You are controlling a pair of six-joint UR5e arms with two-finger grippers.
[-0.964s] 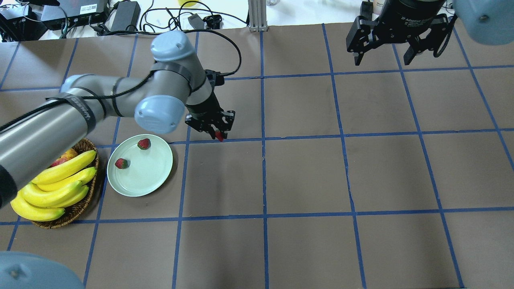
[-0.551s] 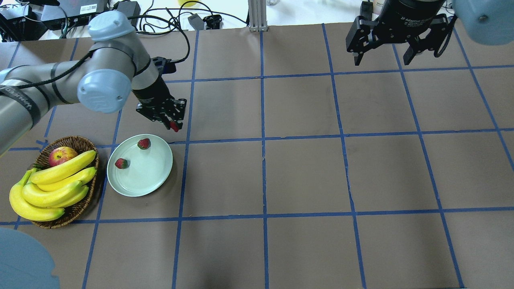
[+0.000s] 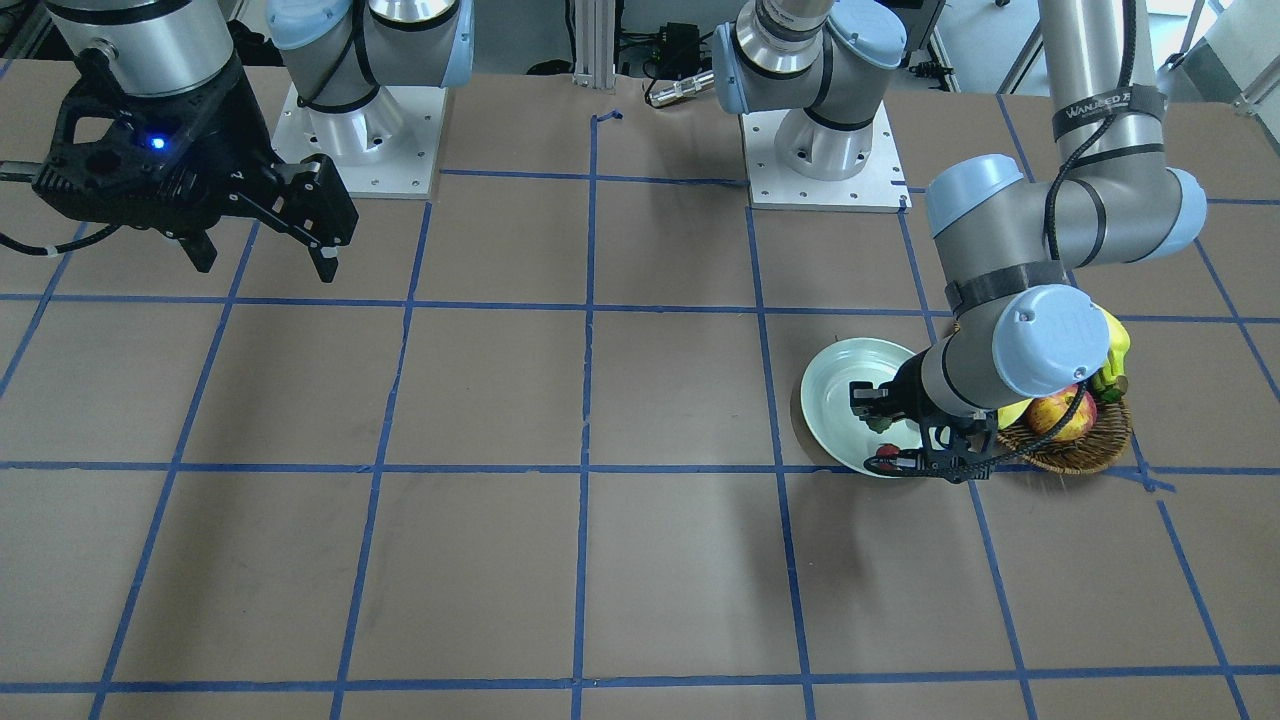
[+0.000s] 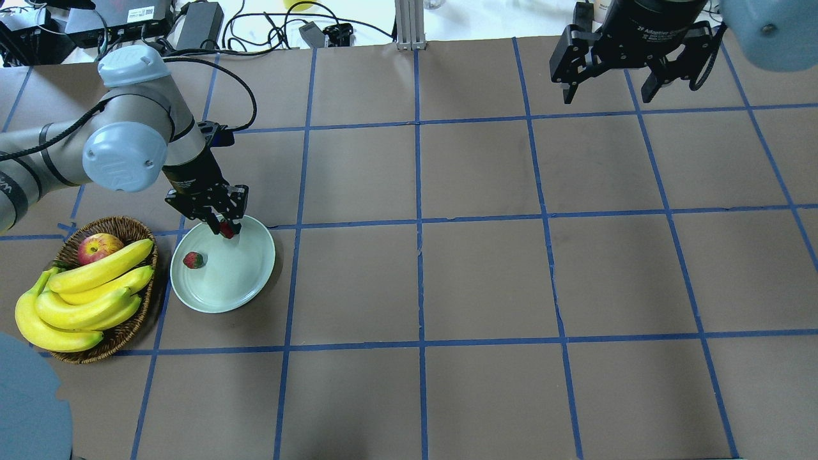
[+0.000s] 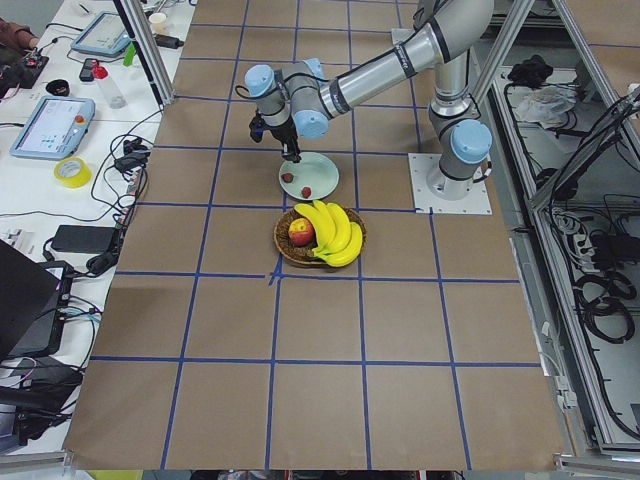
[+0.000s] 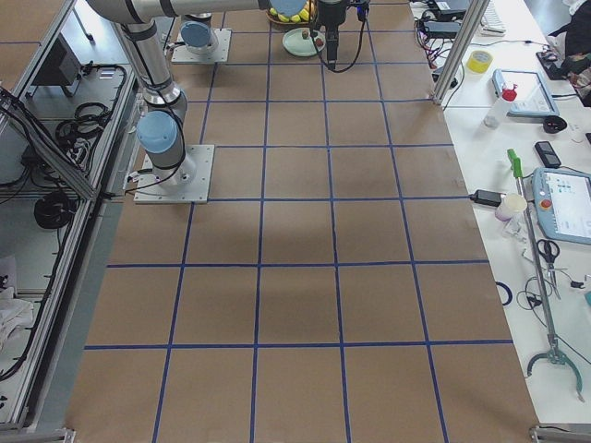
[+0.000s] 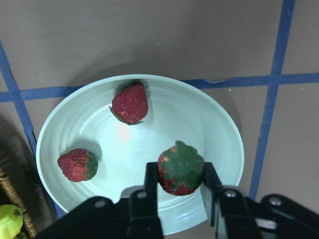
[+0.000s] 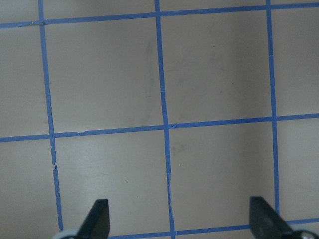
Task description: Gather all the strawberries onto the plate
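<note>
Plate (image 3: 835,385) partly behind left gripper (image 3: 872,430)

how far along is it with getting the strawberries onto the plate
Done: two strawberries already lie on the plate. In hand: the third strawberry is clamped in the left gripper's jaws, over the plate's inner area near its rim. Left: letting it go there, which looks like the last step. The right gripper hangs open over the table, holding nothing.
</note>
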